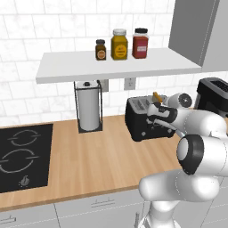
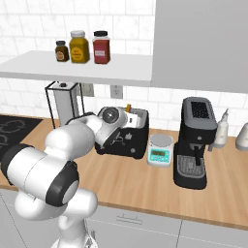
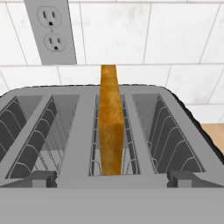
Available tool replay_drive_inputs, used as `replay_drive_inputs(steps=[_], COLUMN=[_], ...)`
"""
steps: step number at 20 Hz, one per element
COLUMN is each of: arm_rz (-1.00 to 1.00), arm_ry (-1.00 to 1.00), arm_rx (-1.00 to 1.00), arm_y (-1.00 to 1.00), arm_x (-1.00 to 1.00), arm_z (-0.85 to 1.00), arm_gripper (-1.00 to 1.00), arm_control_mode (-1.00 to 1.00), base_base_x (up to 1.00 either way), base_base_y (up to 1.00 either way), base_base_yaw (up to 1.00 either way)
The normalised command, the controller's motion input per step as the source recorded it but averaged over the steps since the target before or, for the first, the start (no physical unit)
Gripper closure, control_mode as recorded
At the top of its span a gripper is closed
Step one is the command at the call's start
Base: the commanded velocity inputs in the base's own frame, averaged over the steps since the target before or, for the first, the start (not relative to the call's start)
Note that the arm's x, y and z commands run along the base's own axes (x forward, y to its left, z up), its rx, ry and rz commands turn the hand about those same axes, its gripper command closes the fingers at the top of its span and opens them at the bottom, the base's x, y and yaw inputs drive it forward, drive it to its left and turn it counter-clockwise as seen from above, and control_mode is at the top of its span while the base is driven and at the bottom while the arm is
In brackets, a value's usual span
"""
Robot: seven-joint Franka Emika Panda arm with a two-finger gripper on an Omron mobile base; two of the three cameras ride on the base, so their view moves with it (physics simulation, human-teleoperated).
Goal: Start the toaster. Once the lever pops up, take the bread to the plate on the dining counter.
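The black toaster point(image 1: 141, 121) stands on the wooden worktop against the tiled wall. Its silvery slotted top point(image 3: 83, 131) lies just below the hand camera. The bread point(image 3: 109, 127), a golden-tan slice, stands upright on edge in one slot and sticks out above the top; the bread point(image 1: 156, 96) also pokes up behind my wrist. My gripper point(image 3: 113, 179) is open at the toaster's near edge. Its two dark fingertips point(image 3: 41, 178) stand wide apart, one on each side of the bread's slot, holding nothing. The plate and the dining counter are out of view.
A paper towel holder point(image 1: 89, 107) stands left of the toaster, with a black cooktop point(image 1: 22, 156) further left. To the right are a kitchen scale point(image 2: 160, 150), a tall coffee machine point(image 2: 196, 145) and a spray bottle point(image 2: 220, 128). A shelf with jars point(image 1: 116, 67) overhangs the toaster.
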Motion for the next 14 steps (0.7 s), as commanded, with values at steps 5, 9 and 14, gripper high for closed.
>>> replay_drive_inputs(steps=[5, 9, 14], arm_rz=[0.00, 0.00, 0.00], arm_ry=[0.00, 0.00, 0.00], arm_rx=[0.00, 0.00, 0.00], arm_y=[0.00, 0.00, 0.00], arm_x=[0.00, 0.00, 0.00], arm_z=[0.00, 0.00, 0.00], arm_gripper=[-1.00, -1.00, -1.00], arm_control_mode=[-1.00, -1.00, -1.00], base_base_x=[0.00, 0.00, 0.00], base_base_y=[0.00, 0.00, 0.00], base_base_yaw=[0.00, 0.00, 0.00])
